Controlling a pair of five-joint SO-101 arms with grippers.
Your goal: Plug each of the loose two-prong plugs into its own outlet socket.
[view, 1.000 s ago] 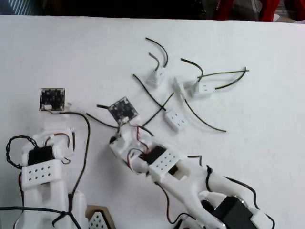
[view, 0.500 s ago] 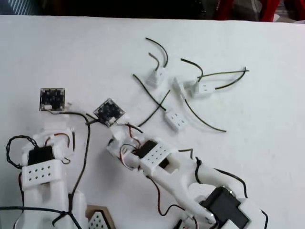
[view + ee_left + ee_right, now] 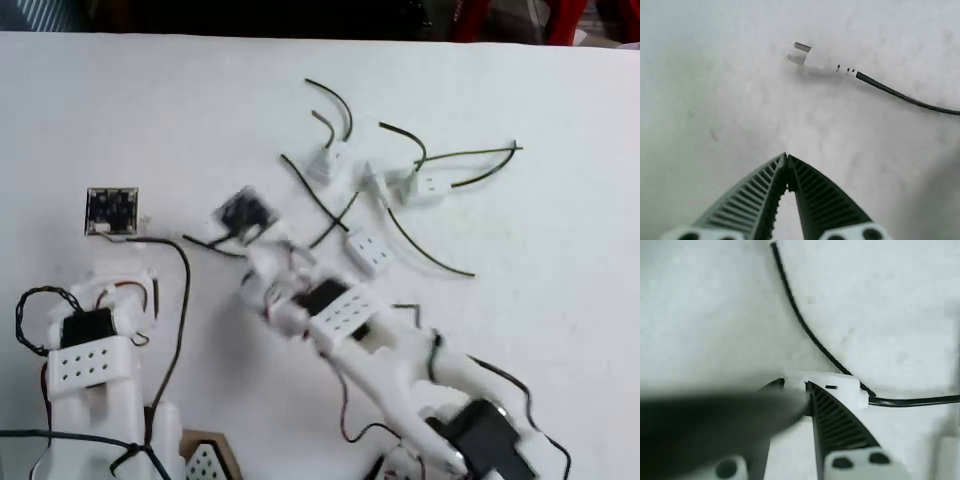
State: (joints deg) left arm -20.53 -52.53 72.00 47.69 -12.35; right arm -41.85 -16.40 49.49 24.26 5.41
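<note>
A white two-prong plug [image 3: 817, 61] with a black cable [image 3: 905, 97] lies on the white table just ahead of my left gripper [image 3: 786, 159], which is shut and empty. In the high view that plug [image 3: 141, 223] lies beside the left arm [image 3: 95, 350]. My right gripper [image 3: 802, 390] is shut on the end of another white plug [image 3: 835, 385] whose black cable trails off. The right arm [image 3: 350, 330] stretches toward mid-table. Three white outlet sockets [image 3: 370, 250] [image 3: 328, 160] [image 3: 425, 185] lie beyond it, with a small white piece [image 3: 372, 180] beside the far right one.
Thin black cables [image 3: 430, 255] curl around the sockets at the table's back middle. Bare white tabletop [image 3: 150, 110] spreads over the far left and the right side. A brown part [image 3: 205, 455] sits at the front edge between the arms.
The right arm swung left with its plug and cable, then pushed farther from the front edge. The left arm stayed put.
</note>
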